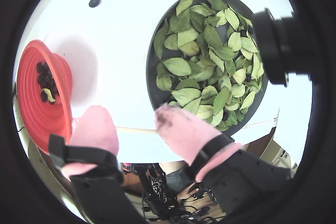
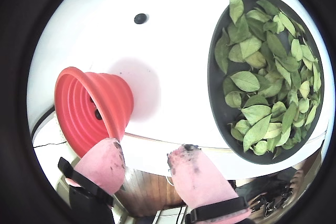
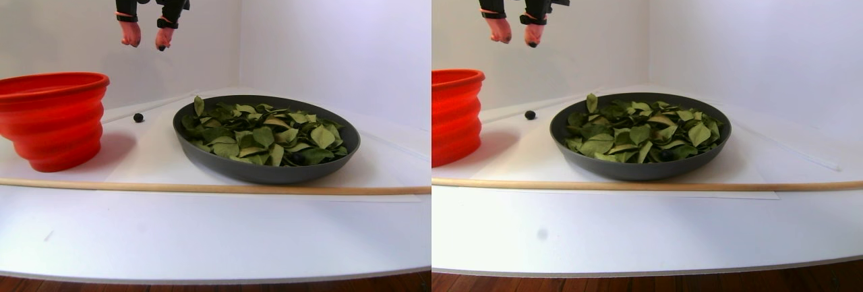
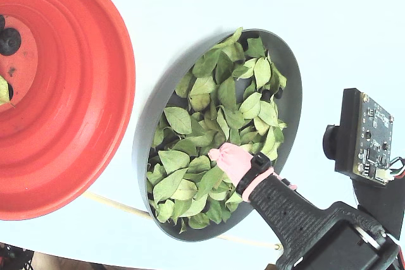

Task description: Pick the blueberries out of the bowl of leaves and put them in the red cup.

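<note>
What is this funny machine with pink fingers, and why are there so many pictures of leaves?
It is a robot arm. Its gripper has two pink padded fingers, open and holding nothing. Two cameras ride on the arm and look down past the fingers. One wide picture shows the white table from the side, twice. Another looks down from above. On the table sit a shallow dark grey bowl full of small green leaves and a big red-orange plastic cup holding dark blueberries. One stray berry lies on the table.
</note>
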`<action>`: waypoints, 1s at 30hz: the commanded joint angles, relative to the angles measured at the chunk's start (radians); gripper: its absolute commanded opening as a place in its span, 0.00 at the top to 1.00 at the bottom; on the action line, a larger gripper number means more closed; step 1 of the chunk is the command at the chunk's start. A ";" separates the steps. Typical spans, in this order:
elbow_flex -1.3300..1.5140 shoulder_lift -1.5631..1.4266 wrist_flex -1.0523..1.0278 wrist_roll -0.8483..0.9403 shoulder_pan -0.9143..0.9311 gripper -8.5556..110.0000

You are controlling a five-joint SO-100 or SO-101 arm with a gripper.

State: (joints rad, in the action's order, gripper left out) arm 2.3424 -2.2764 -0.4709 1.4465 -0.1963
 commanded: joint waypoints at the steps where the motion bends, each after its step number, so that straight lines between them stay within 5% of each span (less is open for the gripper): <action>1: -0.069 -0.089 -0.015 0.018 0.018 0.80; 30: -0.038 -0.067 -0.044 0.178 0.252 0.81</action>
State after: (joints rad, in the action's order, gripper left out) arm 2.3424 -2.2764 -0.5123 1.6091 0.0291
